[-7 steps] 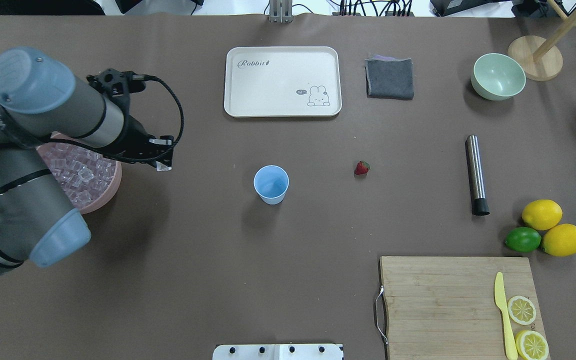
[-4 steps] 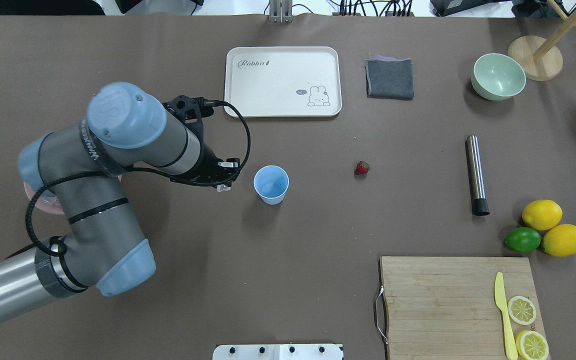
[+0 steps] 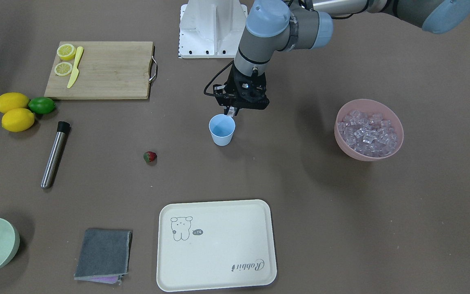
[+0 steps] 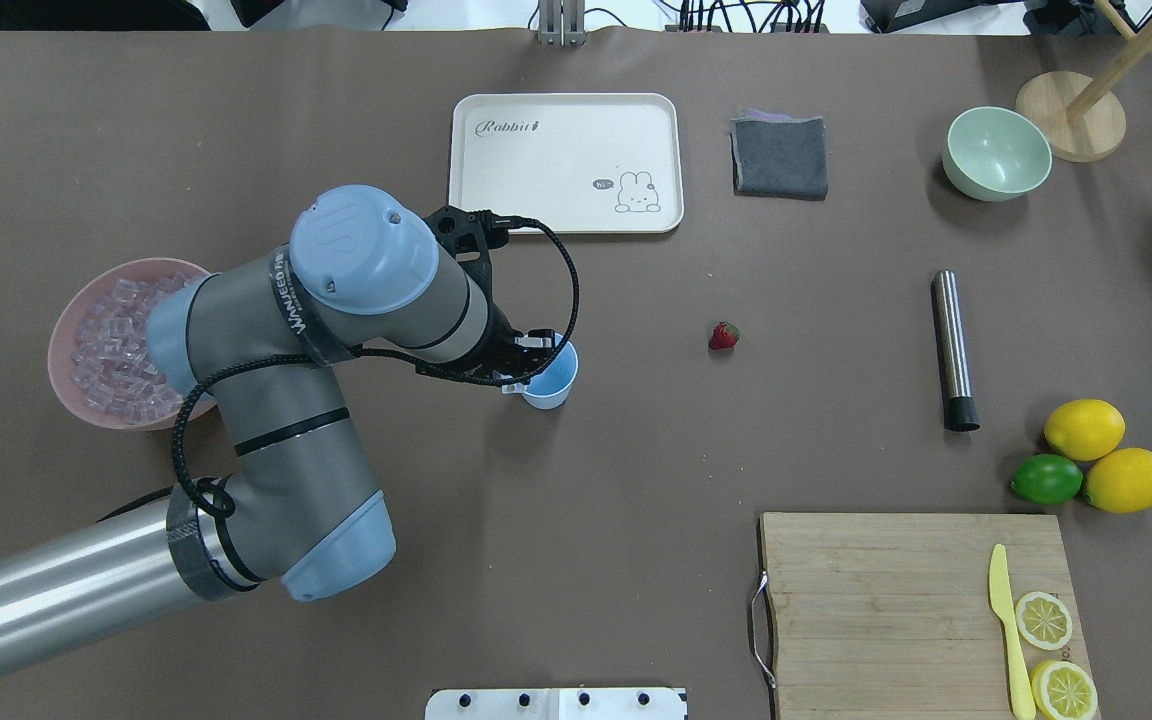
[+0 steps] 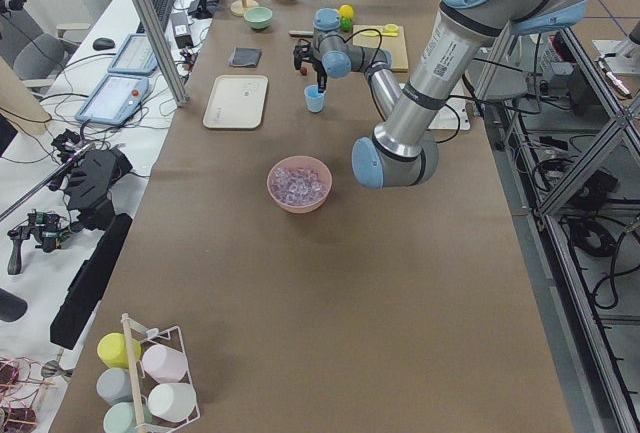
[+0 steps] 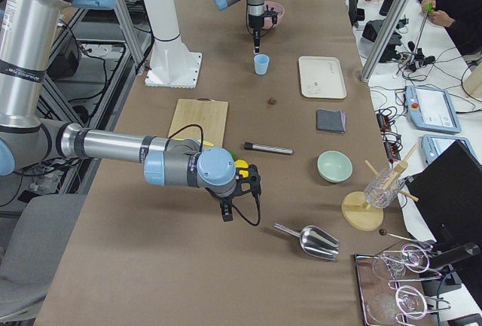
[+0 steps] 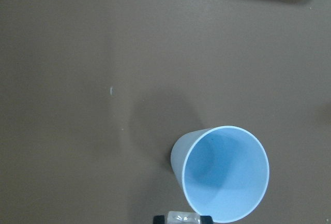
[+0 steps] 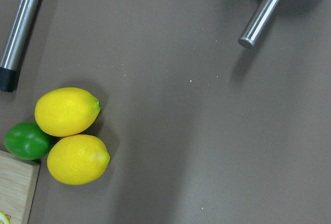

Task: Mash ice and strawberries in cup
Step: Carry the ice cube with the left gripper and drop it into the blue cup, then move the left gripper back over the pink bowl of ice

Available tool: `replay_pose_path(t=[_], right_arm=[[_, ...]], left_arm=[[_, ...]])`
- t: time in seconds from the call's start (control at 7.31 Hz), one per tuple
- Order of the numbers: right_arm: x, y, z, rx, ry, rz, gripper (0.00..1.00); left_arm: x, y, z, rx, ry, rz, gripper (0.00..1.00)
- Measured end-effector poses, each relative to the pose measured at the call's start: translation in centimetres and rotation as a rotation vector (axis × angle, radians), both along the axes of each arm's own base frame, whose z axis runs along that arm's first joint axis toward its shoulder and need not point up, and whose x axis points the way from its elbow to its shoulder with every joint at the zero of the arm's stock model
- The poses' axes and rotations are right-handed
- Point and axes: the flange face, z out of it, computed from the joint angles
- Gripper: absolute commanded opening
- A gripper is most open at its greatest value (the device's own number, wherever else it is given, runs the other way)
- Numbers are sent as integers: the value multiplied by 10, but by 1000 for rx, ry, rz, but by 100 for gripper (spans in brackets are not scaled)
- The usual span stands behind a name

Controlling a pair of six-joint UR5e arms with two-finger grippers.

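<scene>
The light blue cup (image 4: 554,378) stands upright mid-table and looks empty in the left wrist view (image 7: 225,180). My left gripper (image 3: 231,111) hovers at the cup's near rim, shut on one clear ice cube (image 7: 183,217). More ice (image 3: 367,130) fills the pink bowl (image 3: 365,157) off to my left. The red strawberry (image 4: 724,336) lies on the table to the right of the cup. My right gripper (image 6: 226,209) hangs above the table near the lemons; it shows only in the exterior right view, so I cannot tell whether it is open or shut.
A steel muddler (image 4: 953,350) lies right of the strawberry. A cream tray (image 4: 566,163), a grey cloth (image 4: 781,157) and a pale green bowl (image 4: 996,152) sit at the far side. Lemons and a lime (image 4: 1046,479), and a cutting board (image 4: 916,610) sit near right.
My left arm has swung right from over the pink bowl to the cup's rim, carrying the ice cube. The pink bowl is uncovered again.
</scene>
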Motion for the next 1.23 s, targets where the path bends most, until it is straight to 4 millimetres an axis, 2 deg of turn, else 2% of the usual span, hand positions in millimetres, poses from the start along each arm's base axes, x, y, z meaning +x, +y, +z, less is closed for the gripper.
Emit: replay_pose_path(t=[0.27, 0.41, 0.55, 0.68, 0.96, 1.09, 1.23], right_arm=[[0, 0, 0, 1, 0, -1, 100], [0, 0, 0, 1, 1, -1, 100], [0, 0, 0, 1, 1, -1, 100], [0, 0, 0, 0, 1, 0, 100], [0, 0, 1, -1, 1, 0, 100], [0, 0, 0, -1, 1, 0, 100], [0, 0, 0, -1, 1, 1, 100]], left_arm=[[7, -5, -5, 7, -4, -6, 0], [10, -8, -7, 18, -9, -19, 26], [13, -11, -8, 23, -14, -26, 77], [16, -13, -8, 23, -19, -29, 94], [19, -14, -8, 22, -24, -29, 96], [15, -17, -9, 22, -21, -32, 96], [0, -27, -7, 31, -22, -29, 96]])
